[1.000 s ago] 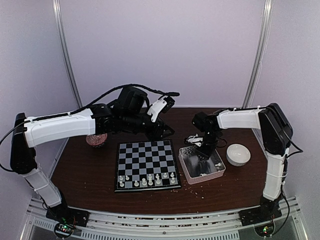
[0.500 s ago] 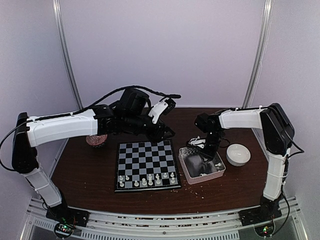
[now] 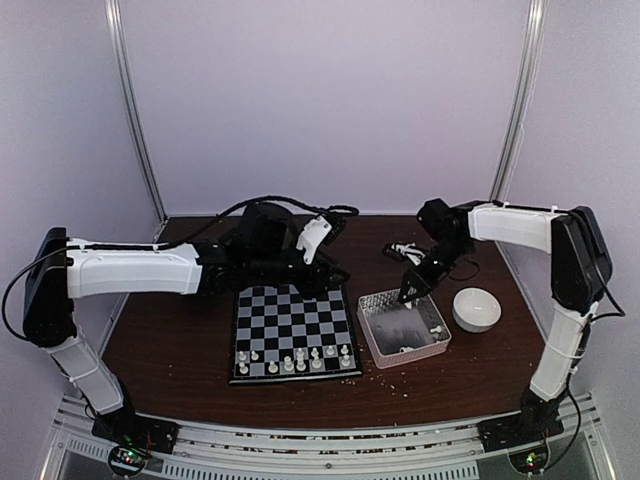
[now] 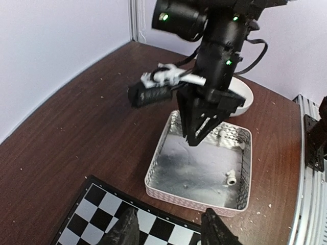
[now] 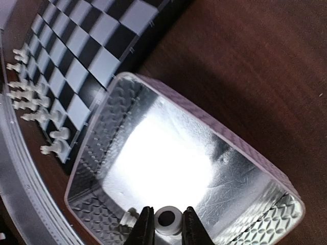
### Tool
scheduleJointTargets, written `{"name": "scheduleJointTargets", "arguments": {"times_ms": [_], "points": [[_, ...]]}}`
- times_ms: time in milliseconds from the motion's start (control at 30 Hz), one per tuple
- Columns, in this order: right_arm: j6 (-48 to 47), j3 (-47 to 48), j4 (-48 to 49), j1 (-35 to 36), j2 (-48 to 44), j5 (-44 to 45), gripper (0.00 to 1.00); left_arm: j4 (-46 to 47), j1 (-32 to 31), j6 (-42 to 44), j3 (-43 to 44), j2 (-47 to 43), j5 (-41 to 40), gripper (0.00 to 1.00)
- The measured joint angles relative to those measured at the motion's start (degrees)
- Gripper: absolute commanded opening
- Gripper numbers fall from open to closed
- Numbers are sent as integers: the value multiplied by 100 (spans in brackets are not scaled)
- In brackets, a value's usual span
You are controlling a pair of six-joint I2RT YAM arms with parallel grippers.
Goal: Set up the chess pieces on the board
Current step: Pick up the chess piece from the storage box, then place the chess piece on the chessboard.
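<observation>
Above the clear tray (image 3: 366, 328) at centre right of the top view, right end effector (image 5: 166, 227) is closed narrowly on one white chess piece (image 5: 167, 219); loose pieces (image 4: 231, 178) lie in the tray. Left end effector (image 4: 168, 229) hangs wide, nothing between its fingers, at the upper edge of the board (image 3: 292, 312), whose lower two rows carry white pieces (image 3: 292, 358)

We see a board (image 3: 292, 318) of black and pale grey checks, white chess pieces (image 3: 300, 357), a dark brown wood-grain bench (image 3: 170, 345), a plain white bowl (image 3: 476, 308), and a clear tray (image 3: 368, 335) with a pinkish rim and diamond-embossed walls. The fingers (image 5: 144, 227) are black.
</observation>
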Motion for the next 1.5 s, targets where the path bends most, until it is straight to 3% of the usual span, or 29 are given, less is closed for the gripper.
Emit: {"name": "scheduleJointTargets", "arguments": {"times_ms": [200,333,500,633,900,1500], "points": [[1300,-308,1169,-481,-1294,-1644,9,2643,-162,219,-901,243,-671,41],[3102,-984,3075,-597,-1768,-2625,9,4374,-479,658,-774,968,-1222,38],[5700,-2116,5880,-608,-1827,-3130,10,5466,-758,1228,-339,1775,-1738,36],[6905,-2463,7156,-610,-1825,-3257,10,5831,-841,1569,-98,2087,-1956,34],[7812,-2465,8395,-608,-1869,-3342,11,6015,-870,1847,186,2188,-2291,31],[7978,-2494,8625,-472,-1869,-3342,13,5969,-870,1996,621,2455,-2413,18]]}}
